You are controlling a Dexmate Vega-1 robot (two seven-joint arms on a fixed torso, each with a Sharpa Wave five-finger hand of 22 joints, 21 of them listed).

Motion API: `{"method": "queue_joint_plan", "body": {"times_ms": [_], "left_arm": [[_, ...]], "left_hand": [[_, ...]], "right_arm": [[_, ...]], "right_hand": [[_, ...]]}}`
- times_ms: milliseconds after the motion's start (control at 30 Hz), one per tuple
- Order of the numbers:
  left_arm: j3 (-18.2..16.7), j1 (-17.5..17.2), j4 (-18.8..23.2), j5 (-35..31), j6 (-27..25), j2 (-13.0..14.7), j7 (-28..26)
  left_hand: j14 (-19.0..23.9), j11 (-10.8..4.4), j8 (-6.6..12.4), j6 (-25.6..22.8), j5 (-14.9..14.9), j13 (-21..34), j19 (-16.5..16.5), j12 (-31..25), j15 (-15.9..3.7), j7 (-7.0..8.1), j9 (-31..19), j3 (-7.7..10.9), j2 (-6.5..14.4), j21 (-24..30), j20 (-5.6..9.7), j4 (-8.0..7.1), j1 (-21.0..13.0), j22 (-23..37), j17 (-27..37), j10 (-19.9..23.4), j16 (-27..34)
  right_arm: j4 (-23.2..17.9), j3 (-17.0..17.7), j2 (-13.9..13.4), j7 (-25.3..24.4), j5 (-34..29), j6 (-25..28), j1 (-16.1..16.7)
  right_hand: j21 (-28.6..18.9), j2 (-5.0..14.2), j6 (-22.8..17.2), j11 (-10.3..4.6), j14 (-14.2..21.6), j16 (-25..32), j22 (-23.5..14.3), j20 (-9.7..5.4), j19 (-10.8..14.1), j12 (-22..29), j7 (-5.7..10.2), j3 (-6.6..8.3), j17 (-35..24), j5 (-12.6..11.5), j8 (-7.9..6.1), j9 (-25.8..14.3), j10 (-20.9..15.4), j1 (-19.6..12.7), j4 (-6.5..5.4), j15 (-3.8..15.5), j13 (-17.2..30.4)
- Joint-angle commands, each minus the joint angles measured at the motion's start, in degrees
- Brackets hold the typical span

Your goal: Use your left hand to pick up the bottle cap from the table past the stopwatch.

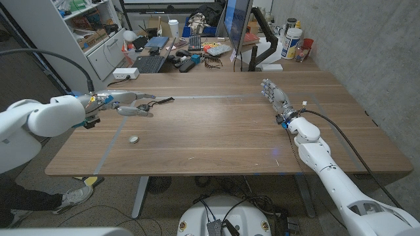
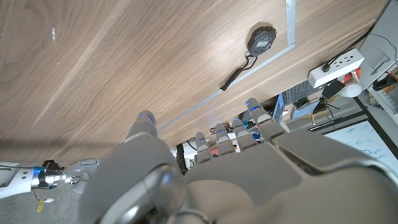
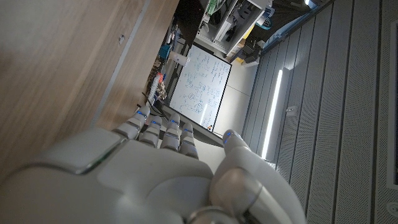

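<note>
1. the left hand (image 1: 128, 103) is released and holds nothing, at the left of the head frame, just beside the stopwatch (image 1: 145, 98).
2. the bottle cap (image 1: 134, 139) lies lower left on the table (image 1: 216, 131), apart from the hand.
3. risk: the hand can sweep the stopwatch, or push the small cap away.
4. the right hand (image 1: 275, 97) is released too, at the right.

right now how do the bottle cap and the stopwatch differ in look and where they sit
The bottle cap is small, pale and round with nothing attached; the stopwatch is dark and trails a black strap. The bottle cap lies nearer the table's front edge, apart from the left hand; the stopwatch lies farther back, just past that hand's fingers. Both rest on the wooden table, on its left side.
</note>
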State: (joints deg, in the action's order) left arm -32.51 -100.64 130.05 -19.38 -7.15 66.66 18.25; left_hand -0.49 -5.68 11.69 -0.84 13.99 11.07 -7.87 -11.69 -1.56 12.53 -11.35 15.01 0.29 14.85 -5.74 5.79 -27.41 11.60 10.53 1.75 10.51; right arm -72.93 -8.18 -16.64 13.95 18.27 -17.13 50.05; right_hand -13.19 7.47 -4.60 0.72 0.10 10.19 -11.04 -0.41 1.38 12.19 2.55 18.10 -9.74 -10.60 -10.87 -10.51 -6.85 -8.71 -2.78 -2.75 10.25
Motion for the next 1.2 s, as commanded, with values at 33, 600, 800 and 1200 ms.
{"method": "queue_joint_plan", "body": {"times_ms": [33,600,800,1200], "left_arm": [[-1.57,0.39,2.86,-9.06,-8.67,0.47,13.90],[0.91,1.24,3.47,-16.43,-12.30,2.92,19.86],[3.02,2.08,2.65,-17.60,-12.79,4.13,20.06],[6.32,3.20,1.05,-17.83,-12.96,5.54,18.92]], "left_hand": [[-0.12,-0.54,0.69,-0.65,0.53,0.33,-0.67,-0.48,-0.32,0.11,-0.12,0.26,-0.06,0.41,0.06,0.80,-1.46,0.16,0.10,0.32,0.28],[1.68,-1.47,1.18,-1.74,1.11,0.36,-2.21,-0.79,-1.67,0.15,-0.20,0.77,-1.05,0.87,0.48,3.14,-6.12,0.07,0.03,1.39,0.72],[1.83,-1.74,1.28,-1.97,1.28,0.39,-2.15,-0.89,-1.62,0.15,-0.23,1.22,-0.71,0.82,0.35,3.47,-7.57,0.08,0.04,1.76,0.69],[2.38,-1.67,1.39,-2.32,1.30,0.46,-2.19,-1.13,-1.95,0.15,-0.25,1.74,-0.32,0.84,0.24,3.64,-9.35,0.12,0.11,2.53,0.79]], "right_arm": [[1.00,-0.53,0.08,0.04,0.02,-0.53,-0.57],[1.35,-1.20,0.22,0.01,-0.04,-1.09,-0.88],[1.80,-1.45,0.27,-0.03,-0.09,-1.47,-0.95],[1.54,-1.72,-0.16,-0.23,-0.24,-1.55,-0.64]], "right_hand": [[0.05,-0.25,-0.24,0.10,-0.24,0.18,-0.29,-0.28,0.43,-0.09,0.49,-0.32,-0.13,-0.18,-0.15,-0.26,0.10,0.43,-0.02,-0.21,0.33],[0.11,-0.33,-0.20,0.03,-0.22,0.14,-0.29,-0.15,0.41,-0.13,0.54,-0.50,-0.10,-0.23,-0.13,-0.26,0.18,0.64,-0.08,-0.41,0.33],[0.12,-0.39,-0.21,0.04,-0.26,0.12,-0.29,-0.14,0.41,-0.12,0.51,-0.58,-0.09,-0.25,-0.14,-0.26,0.14,0.72,-0.09,-0.50,0.33],[0.15,-0.43,-0.24,0.04,-0.18,0.12,-0.29,-0.11,0.41,-0.12,0.55,-0.69,-0.07,-0.29,-0.15,-0.26,0.13,0.84,-0.12,-0.48,0.33]]}}
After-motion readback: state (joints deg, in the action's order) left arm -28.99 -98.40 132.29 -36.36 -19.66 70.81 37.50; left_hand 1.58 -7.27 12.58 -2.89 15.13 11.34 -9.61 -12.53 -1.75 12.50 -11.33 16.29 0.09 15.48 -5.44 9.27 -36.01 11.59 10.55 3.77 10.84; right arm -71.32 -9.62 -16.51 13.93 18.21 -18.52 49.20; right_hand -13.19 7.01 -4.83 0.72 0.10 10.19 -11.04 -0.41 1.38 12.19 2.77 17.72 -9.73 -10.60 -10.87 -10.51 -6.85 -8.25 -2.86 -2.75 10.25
